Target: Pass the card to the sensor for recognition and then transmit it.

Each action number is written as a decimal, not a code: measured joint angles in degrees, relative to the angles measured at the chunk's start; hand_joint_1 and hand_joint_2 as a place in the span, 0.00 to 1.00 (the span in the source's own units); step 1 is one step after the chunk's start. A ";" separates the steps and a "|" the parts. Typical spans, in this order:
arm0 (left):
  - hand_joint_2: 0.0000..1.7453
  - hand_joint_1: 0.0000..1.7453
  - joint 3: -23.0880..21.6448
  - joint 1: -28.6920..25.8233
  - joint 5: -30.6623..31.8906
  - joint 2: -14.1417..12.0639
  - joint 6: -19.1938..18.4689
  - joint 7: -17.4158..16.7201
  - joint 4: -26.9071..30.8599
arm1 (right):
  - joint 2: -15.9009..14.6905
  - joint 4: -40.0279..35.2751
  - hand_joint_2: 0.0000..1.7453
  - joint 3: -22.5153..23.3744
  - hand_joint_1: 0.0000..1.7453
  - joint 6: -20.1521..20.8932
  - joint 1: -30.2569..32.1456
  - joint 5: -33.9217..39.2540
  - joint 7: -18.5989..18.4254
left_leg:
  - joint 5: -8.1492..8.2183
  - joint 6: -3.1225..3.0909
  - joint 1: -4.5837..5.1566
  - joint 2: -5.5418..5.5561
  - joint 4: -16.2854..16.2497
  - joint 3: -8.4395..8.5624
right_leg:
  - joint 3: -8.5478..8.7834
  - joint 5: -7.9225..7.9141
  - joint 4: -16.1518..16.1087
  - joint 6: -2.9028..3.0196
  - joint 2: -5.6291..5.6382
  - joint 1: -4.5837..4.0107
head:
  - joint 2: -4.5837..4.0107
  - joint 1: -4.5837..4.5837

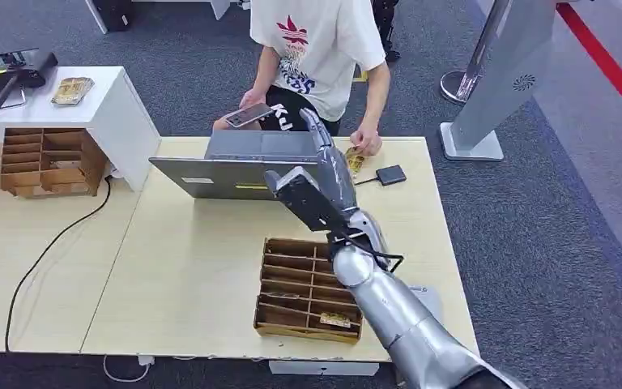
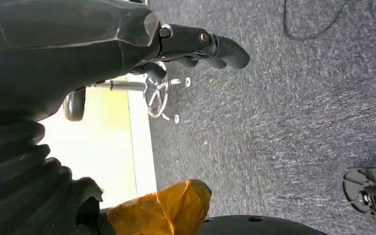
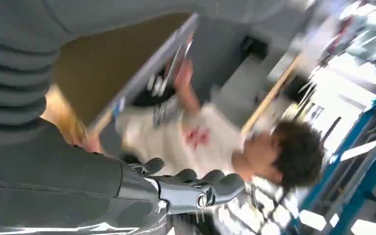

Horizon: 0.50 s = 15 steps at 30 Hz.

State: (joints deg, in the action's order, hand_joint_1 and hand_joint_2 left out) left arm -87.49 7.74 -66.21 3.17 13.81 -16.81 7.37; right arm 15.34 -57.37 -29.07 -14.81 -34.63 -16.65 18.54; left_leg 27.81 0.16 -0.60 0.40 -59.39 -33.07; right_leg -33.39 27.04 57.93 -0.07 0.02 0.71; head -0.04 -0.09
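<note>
My right hand [image 1: 325,156] is raised over the far side of the table [image 1: 186,275], fingers stretched toward the person [image 1: 317,49] and holding nothing. In the right wrist view that hand [image 3: 196,188] is empty, with the blurred person behind it. A yellowish card [image 1: 355,161] lies at the table's far edge under the person's hand [image 1: 366,143], just to the right of my fingers. The small black sensor [image 1: 390,174] sits on the table to the right of the card, with a thin cable. My left hand [image 2: 203,44] hangs over grey carpet with nothing in it.
A grey laptop [image 1: 235,166] stands open left of my right arm. A brown cardboard slot tray [image 1: 308,288] lies under my forearm with a card [image 1: 334,321] in its near slot. The person holds a phone [image 1: 249,116]. Another cardboard tray [image 1: 44,162] and a white cabinet [image 1: 121,113] are at left.
</note>
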 joint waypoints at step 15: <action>1.00 0.00 0.61 -0.45 -0.66 0.11 0.22 0.15 0.00 | -11.27 -30.45 0.00 0.02 0.00 49.52 24.36 47.19 4.03 | 0.04 0.01 0.02 0.00 -0.01 -0.06 | -0.03 0.02 -0.06 -0.03 -0.01 0.02 | 0.00 0.02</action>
State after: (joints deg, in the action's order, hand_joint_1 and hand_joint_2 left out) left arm -86.88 7.29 -66.87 3.28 14.03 -16.65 7.37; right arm 4.08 -87.81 -29.05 34.72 -10.27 30.54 22.57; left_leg 27.85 0.17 -0.58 0.40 -59.40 -33.13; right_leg -33.42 27.05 57.88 -0.10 0.01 0.73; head -0.04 -0.07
